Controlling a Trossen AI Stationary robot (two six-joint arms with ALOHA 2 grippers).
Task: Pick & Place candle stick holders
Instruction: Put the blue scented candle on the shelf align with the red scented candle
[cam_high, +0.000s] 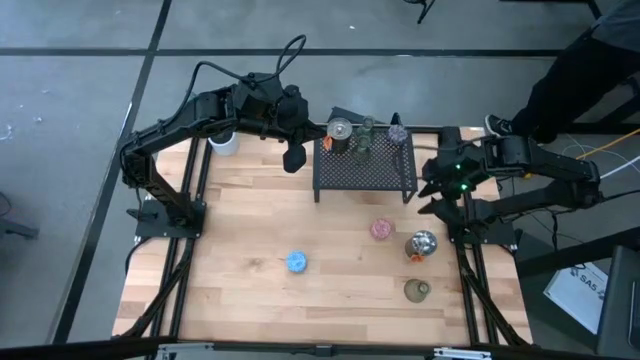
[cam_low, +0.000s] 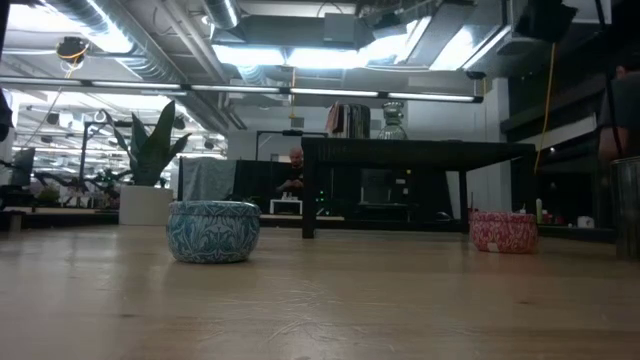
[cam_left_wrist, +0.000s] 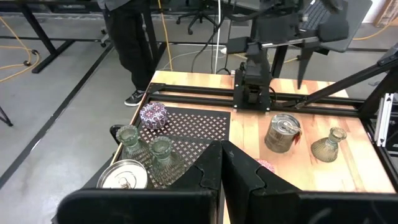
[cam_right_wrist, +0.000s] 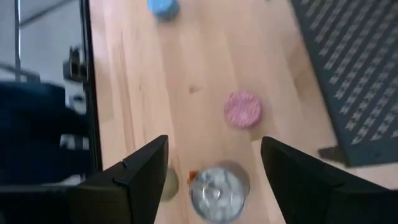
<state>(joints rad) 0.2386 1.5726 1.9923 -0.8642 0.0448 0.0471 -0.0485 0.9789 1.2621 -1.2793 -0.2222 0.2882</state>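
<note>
Wooden table carrying a black mesh rack at its far edge, flanked by two dark arms. Left gripper: fingers pressed together, nothing between them, poised beside the rack's left end; just ahead of the fingertips, on the rack, stand two olive-green glass holders, a silvery lidded holder and, farther on, a purple-speckled holder. Beyond the fingers on bare wood sit a silvery holder with orange accent and an olive-green glass holder near the table's right edge. Right gripper: fingers spread wide, holding nothing, hovering above the table by the rack's right end; the silvery holder shows directly between the two fingers below them, not touched, and a pink holder lies just past the fingertips. A blue holder sits well beyond, towards the table's middle. The level view shows the blue holder and the pink holder upright on the wood, well apart, with a potted green plant behind.
</note>
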